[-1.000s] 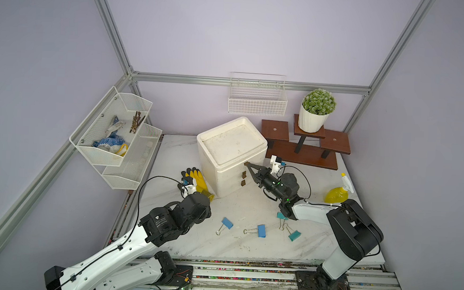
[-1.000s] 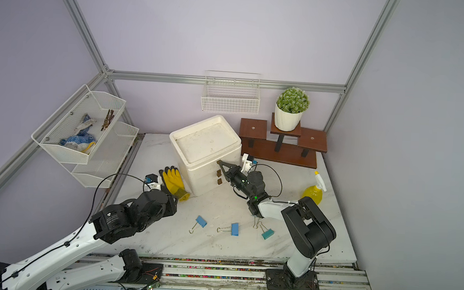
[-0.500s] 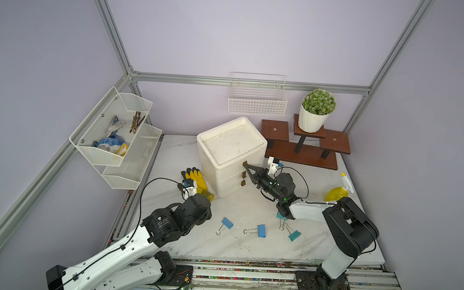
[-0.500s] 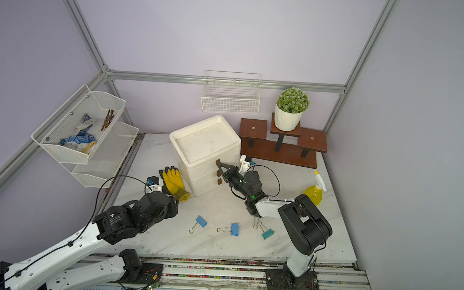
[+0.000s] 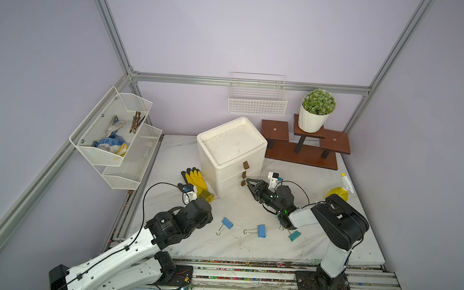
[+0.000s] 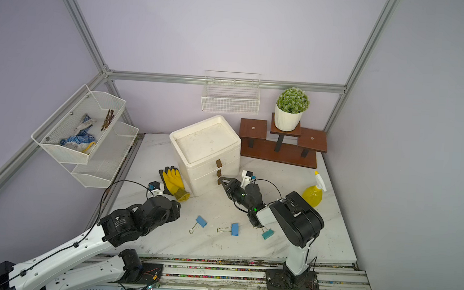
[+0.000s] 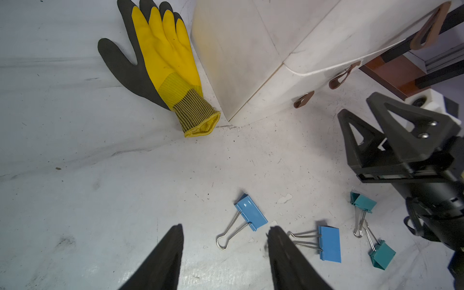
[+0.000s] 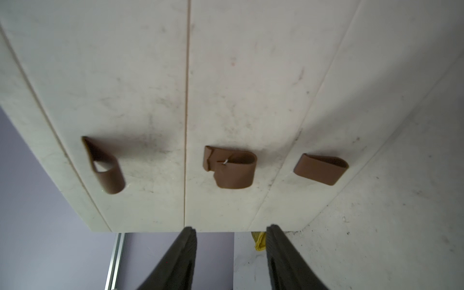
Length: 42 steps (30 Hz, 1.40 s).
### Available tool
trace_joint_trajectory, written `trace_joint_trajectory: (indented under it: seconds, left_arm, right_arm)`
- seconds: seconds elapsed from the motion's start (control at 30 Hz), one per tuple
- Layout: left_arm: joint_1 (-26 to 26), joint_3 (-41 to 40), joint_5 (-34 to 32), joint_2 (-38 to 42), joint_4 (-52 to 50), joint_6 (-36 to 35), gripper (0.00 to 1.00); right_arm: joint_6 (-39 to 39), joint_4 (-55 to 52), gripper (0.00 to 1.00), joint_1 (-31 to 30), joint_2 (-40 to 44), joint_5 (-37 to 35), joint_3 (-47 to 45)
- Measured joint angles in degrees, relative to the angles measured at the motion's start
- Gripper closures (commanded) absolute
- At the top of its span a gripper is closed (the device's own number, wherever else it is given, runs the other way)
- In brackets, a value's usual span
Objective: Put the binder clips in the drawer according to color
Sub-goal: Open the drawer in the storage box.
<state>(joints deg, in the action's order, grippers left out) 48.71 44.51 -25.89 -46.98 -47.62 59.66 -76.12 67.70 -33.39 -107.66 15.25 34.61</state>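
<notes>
Right gripper [image 8: 231, 227], spread and empty, points at the drawer [image 8: 226, 75], just ahead. Left gripper [image 7: 226, 226], also spread, has a blue binder clip [image 7: 251, 212] just ahead.

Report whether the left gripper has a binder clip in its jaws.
No, the left gripper is open and empty, with a blue binder clip lying on the table.

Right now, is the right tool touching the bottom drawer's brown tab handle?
Apart. The left wrist view shows bare tabletop between the right tool and the bottom brown tab handle.
</notes>
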Motion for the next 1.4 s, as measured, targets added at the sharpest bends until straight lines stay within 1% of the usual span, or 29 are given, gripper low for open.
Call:
trace_joint_trajectory:
  seconds: [0.13, 0.33, 0.57, 0.7, 0.9, 1.3, 1.33, 1.4]
  left_arm:
    - [0.00, 0.00, 0.22, 0.22, 0.20, 0.02, 0.43]
    - [0.00, 0.00, 0.50, 0.28, 0.26, 0.39, 0.45]
    - [0.00, 0.00, 1.01, 0.46, 0.24, 0.83, 0.46]
    - [0.00, 0.00, 1.14, 0.96, 0.22, 0.85, 0.47]
    - [0.00, 0.00, 1.60, 0.94, 0.22, 0.85, 0.48]
    - [0.00, 0.00, 1.66, 0.90, 0.22, 0.83, 0.50]
    - [0.00, 0.00, 1.68, 0.90, 0.22, 0.83, 0.50]
    - [0.00, 0.00, 1.68, 0.90, 0.22, 0.83, 0.50]
  right_arm:
    - [0.26, 1.05, 0.52, 0.00, -3.17, 0.31, 1.62]
    - [0.28, 5.62, 0.56, 0.46, -5.70, 0.26, 4.22]
    - [-0.96, 9.70, 0.58, 1.01, -10.91, -0.35, 6.12]
    - [-1.16, 11.50, 0.61, 1.44, -11.61, -0.57, 6.40]
    - [-2.45, 16.72, 0.61, 1.53, -13.75, -0.57, 8.31]
    - [-3.17, 17.81, 0.61, 1.44, -14.21, -0.57, 9.05]
    - [-3.17, 17.81, 0.62, 1.36, -14.21, -0.59, 9.05]
    - [-3.23, 17.79, 0.68, 1.09, -14.21, -0.66, 9.05]
